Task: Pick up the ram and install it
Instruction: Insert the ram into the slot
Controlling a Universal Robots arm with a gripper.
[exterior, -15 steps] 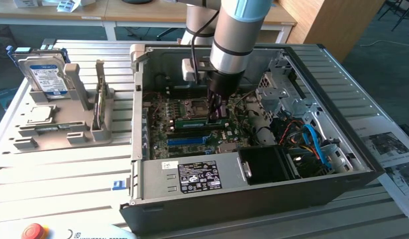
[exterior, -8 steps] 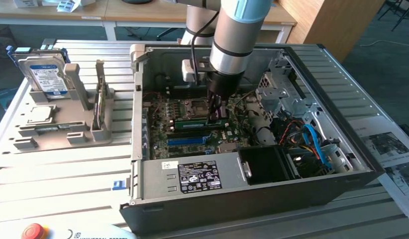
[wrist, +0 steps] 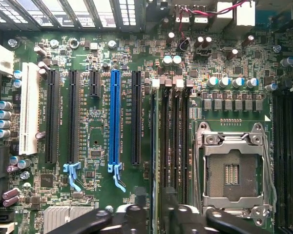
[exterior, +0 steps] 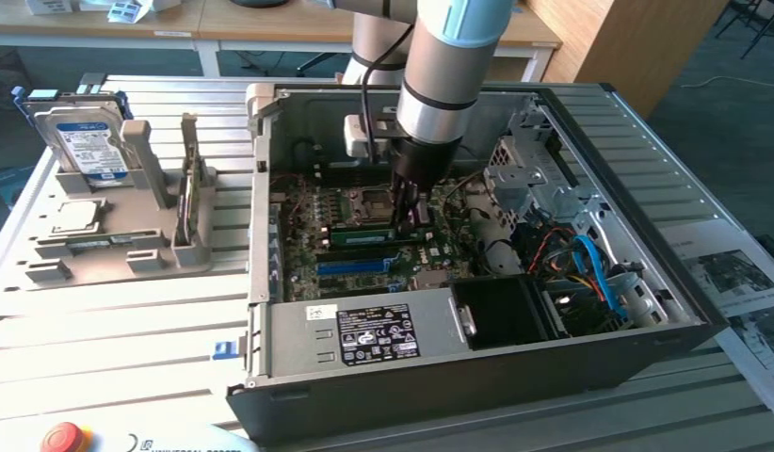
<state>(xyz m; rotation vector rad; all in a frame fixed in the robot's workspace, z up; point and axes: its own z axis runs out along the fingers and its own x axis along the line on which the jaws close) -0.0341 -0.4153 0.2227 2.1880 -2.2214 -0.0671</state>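
The pincer (exterior: 409, 215) (wrist: 154, 212) is positioned low inside the open computer case (exterior: 688, 311), directly over the ram (exterior: 362, 227) (wrist: 153, 146). It is partly open. The ram is seen standing on edge in a memory slot near the CPU socket (exterior: 368, 200) (wrist: 233, 170), between that socket and the long blue slot (wrist: 115, 117). Well apart from the socket, outside the case, a hard drive (exterior: 86, 141) is propped in a holder on the counter (exterior: 111, 320).

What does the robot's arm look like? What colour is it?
The arm is a shiny silver-grey tube with a light blue band and black rings. A black cable runs along it, a small white box sits at the wrist, and the gripper and its fingers are black.
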